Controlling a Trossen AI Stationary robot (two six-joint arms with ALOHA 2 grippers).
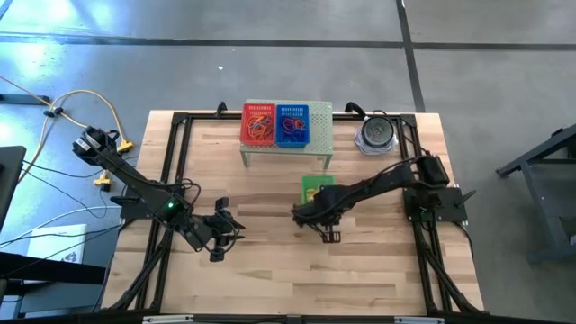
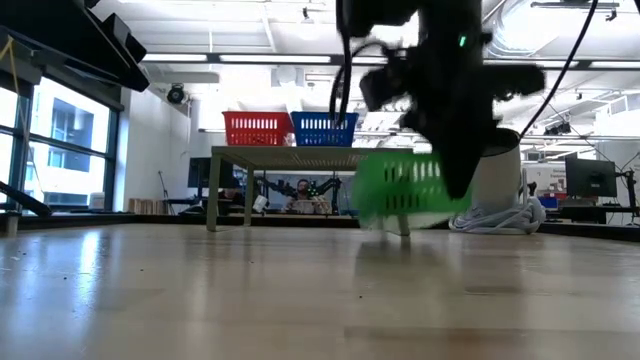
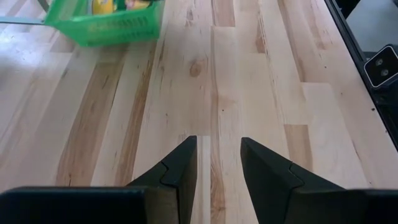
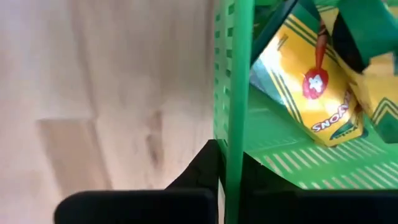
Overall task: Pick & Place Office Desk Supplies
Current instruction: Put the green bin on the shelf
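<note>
A wooden table (image 1: 270,270) is framed by black rails. A small shelf (image 1: 286,149) is set on it, and a green basket is held just above it by the right gripper.

In the right wrist view, the green basket (image 4: 231,93) is cut off by the picture's edges, only one wall and part of its floor showing; the yellow crayon box (image 4: 311,93) inside it is partly covered by dark shapes too blurred to identify. Both fingers of the right gripper (image 4: 230,171) show, with the basket wall between them. In the low view, the basket (image 2: 405,188) is smeared by blur and a dark arm (image 2: 450,90) covers part of it. From above, the contents of the red basket (image 1: 259,125) and blue basket (image 1: 292,125) are too small to tell apart. The left wrist view crops the green basket (image 3: 99,28) at the frame's edge.
</note>
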